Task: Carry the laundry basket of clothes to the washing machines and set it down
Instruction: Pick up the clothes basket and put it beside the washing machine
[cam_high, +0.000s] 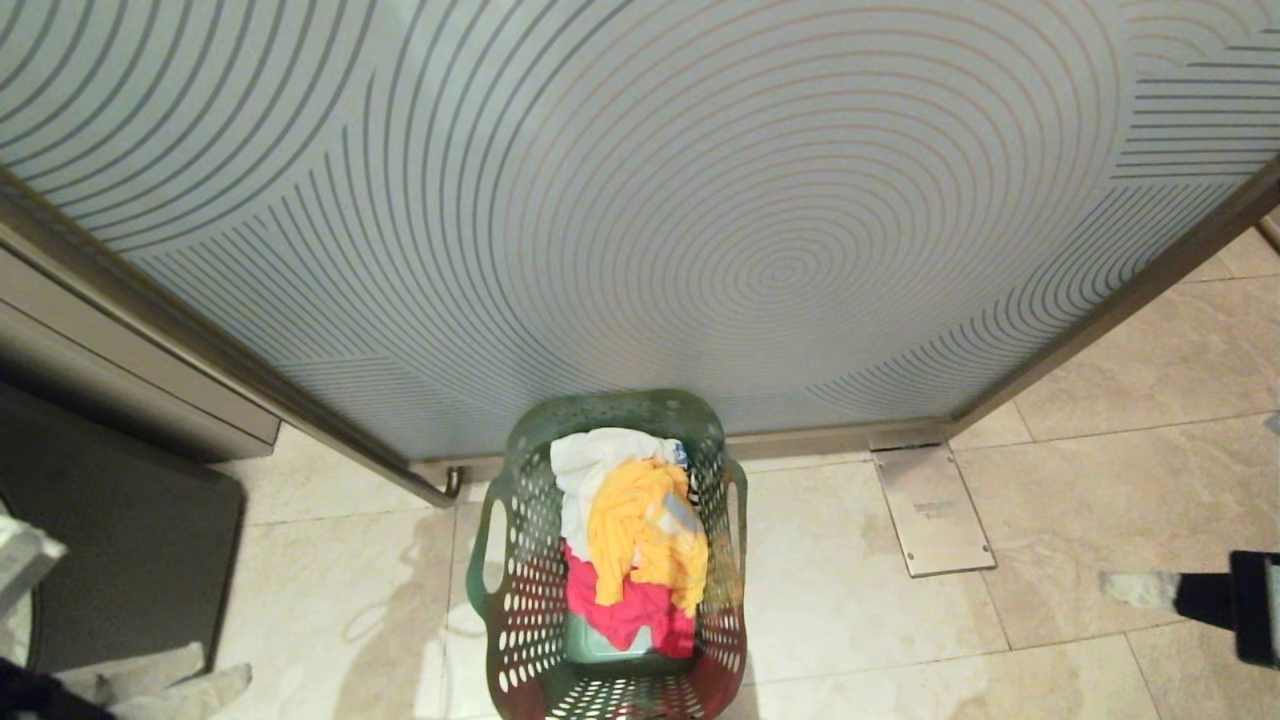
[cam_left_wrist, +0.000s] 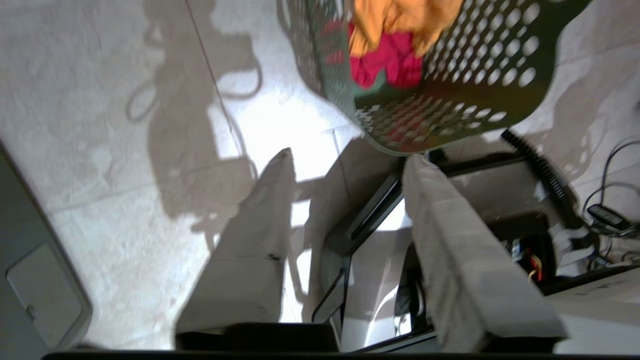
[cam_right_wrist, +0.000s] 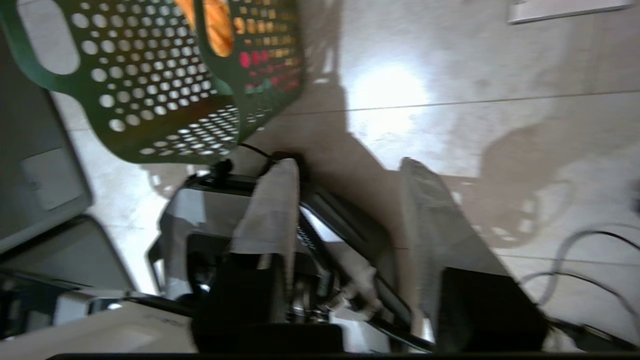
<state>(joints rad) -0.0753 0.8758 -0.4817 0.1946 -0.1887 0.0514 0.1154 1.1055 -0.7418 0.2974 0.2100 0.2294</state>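
Upright, the laundry basket (cam_high: 520, 610) runs lengthwise toward the glass door (cam_high: 640, 200), both hands spread, empty.

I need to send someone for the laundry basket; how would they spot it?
Find the big frosted glass panel patterned with curved lines. On the tiled floor at its foot stands the laundry basket: dark green, full of round holes, holding white, yellow and pink clothes.

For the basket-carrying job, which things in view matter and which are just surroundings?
Job:
- laundry basket, standing on the floor
- clothes heaped inside it
- left gripper and right gripper, both open and empty, either side of the basket
- dark grey washing machine

Surroundings:
- frosted glass door with ring pattern
- metal floor plate
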